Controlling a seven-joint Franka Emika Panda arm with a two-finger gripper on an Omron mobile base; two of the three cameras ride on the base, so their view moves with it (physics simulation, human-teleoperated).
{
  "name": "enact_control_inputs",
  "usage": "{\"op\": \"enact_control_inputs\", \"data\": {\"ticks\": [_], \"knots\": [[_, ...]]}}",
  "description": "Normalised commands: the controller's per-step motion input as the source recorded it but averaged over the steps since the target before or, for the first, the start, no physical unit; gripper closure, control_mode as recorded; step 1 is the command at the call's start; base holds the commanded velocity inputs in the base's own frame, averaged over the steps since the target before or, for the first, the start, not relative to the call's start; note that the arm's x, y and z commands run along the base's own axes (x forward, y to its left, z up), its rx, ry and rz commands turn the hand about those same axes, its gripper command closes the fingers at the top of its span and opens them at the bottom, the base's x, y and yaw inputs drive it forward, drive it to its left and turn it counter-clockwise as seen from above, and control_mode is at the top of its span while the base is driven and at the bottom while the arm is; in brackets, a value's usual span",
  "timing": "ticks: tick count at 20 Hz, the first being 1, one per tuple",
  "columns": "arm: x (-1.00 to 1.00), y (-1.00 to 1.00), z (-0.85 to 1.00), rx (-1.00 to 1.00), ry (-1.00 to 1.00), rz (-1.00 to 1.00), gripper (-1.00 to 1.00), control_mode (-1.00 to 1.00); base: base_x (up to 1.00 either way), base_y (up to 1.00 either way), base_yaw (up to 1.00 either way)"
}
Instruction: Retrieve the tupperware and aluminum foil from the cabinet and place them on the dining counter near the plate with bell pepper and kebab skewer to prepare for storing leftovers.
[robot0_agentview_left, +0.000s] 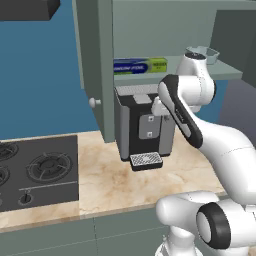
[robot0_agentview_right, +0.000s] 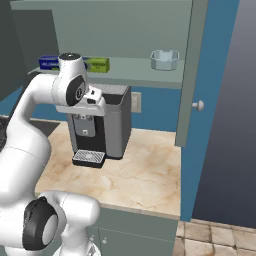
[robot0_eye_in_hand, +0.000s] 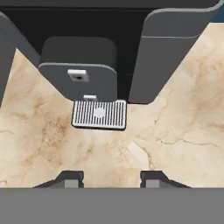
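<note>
the claw (robot0_eye_in_hand: 109, 178) hangs above the beige worktop (robot0_eye_in_hand: 175, 131), looking down. its two dark fingertips (robot0_eye_in_hand: 70, 178) stand apart with a plain gap between them; nothing sits in that gap and the tips touch nothing. so the jaws are spread partway and hold nothing.

just ahead of the claw and below it is a grey coffee machine (robot0_eye_in_hand: 78, 74) with its slotted drip tray (robot0_eye_in_hand: 99, 114) lying on the worktop.

up above the claw, the cabinet (robot0_agentview_right: 120, 35) stands with its doors swung wide, a round pale knob (robot0_agentview_right: 198, 105) showing on one door. on its shelf, the aluminum foil (robot0_agentview_left: 140, 65) lies flat on its long side, dark blue with a lime-green end, higher than the claw and back behind the arm. the tupperware (robot0_agentview_right: 164, 59) sits upright on the same shelf, well apart from the foil toward the far end. whether anything is inside the tub cannot be told.

the left base view shows a black hob (robot0_agentview_left: 35, 172) set in the worktop off to the side of the machine. the right base view shows the tub whole and a tiled floor (robot0_agentview_right: 215, 237) past the worktop's end, while the arm covers part of the foil there. the hand view gives the fingertip gap.
</note>
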Motion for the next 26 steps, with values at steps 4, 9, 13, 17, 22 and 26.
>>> {"op": "enact_control_inputs", "data": {"ticks": [4,9,13,17,22,26], "knots": [[0.0,0.05,0.03,0.0,-0.05,0.0,-1.0,-1.0,0.0,0.0,0.0],[0.0,0.0,0.44,0.0,-0.27,0.02,-1.0,-1.0,0.0,0.0,0.0],[0.0,-0.08,0.61,0.02,-0.33,0.02,-1.0,-1.0,0.0,0.0,0.0],[0.0,-0.21,0.57,0.05,-0.32,0.01,-1.0,-1.0,0.0,0.0,0.0],[0.0,-0.2,0.47,0.05,-0.31,0.02,-1.0,-1.0,0.0,0.0,0.0],[0.04,-0.14,0.46,0.04,-0.21,0.02,-1.0,-1.0,0.0,0.0,0.0]]}}
